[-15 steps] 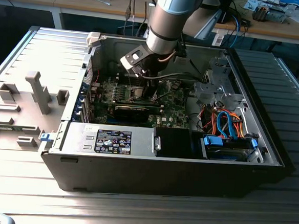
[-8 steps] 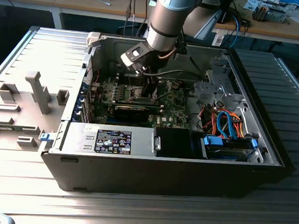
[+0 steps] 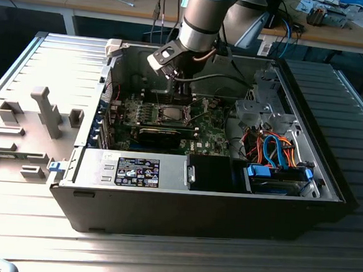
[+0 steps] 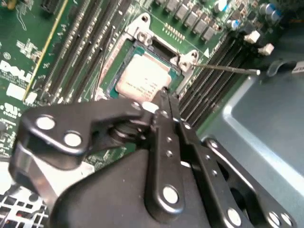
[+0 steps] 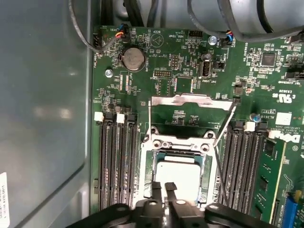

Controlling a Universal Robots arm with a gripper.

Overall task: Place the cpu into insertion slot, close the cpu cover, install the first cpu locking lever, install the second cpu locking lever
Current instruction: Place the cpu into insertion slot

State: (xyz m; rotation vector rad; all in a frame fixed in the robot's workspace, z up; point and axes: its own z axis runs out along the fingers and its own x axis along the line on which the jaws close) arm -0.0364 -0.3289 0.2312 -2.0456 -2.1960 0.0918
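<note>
- In the exterior view, a black-and-white label (image 3: 138, 171) sits on the grey power supply box (image 3: 95, 167), at about 7 o'clock from the insertion slot (image 3: 170, 115); its print is too small to read.
- White lettering (image 5: 281, 98) dots the green circuit board (image 5: 190, 57) in the first wrist view (tiny part codes and marks).
- The cpu (image 4: 142, 78) face carries faint, illegible print.
- A white sticker (image 5: 4, 199) on the grey case wall (image 5: 42, 95) is unreadable.

Insertion slot (image 5: 176, 142) open from above; cpu cover (image 5: 190, 100) stands upright at 1 edge; 2 memory-slot banks (image 5: 116, 161) flank it; chassis wall (image 5: 42, 118) rises beside.
</note>
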